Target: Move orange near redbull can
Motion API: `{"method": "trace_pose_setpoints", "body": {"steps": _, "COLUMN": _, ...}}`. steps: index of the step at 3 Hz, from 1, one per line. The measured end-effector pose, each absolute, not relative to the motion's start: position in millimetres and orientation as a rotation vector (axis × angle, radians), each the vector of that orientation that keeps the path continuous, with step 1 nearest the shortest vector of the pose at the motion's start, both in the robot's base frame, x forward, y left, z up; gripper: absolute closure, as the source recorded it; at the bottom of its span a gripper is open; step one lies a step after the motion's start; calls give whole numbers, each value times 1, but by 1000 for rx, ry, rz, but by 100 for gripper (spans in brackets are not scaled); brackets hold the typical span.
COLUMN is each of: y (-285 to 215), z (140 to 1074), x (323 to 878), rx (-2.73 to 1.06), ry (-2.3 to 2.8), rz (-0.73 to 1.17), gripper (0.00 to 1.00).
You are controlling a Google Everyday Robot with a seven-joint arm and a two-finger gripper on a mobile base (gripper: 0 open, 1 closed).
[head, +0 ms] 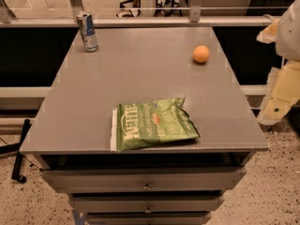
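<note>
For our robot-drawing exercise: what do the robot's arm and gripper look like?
The arm at the right edge has smooth, rounded white shells. Its lowest part, apparently the gripper, off the right side of the table, is blocky and pale cream with one small dark dot. A thin white cable shows by it, but no lettering.

You'll see a green chip bag (pixel 154 124) lying flat near the front edge of the grey table (pixel 140 74), with drawers (pixel 145 179) below.
</note>
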State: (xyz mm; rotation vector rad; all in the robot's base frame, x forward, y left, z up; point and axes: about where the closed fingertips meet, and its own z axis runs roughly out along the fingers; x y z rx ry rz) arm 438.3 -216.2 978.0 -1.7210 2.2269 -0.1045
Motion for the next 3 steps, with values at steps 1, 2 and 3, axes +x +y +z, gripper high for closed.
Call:
{"method": "trace_pose_setpoints", "body": {"steps": 1, "y": -216, "z": 978, "x": 438, "rx": -1721, "ry": 2227, "rz": -105, "gripper": 0}}
{"method": "trace_pose_setpoints", "body": {"steps": 2, "y": -218, "z": 975, "x": 455, "rx": -1659, "ry": 2193, "rz": -95, "gripper": 0}}
{"method": "trace_pose_setpoints", "body": {"steps": 3, "y": -225, "z": 969, "x": 502, "rx": -1542, "ry": 2143, "rz": -47, "gripper": 0}}
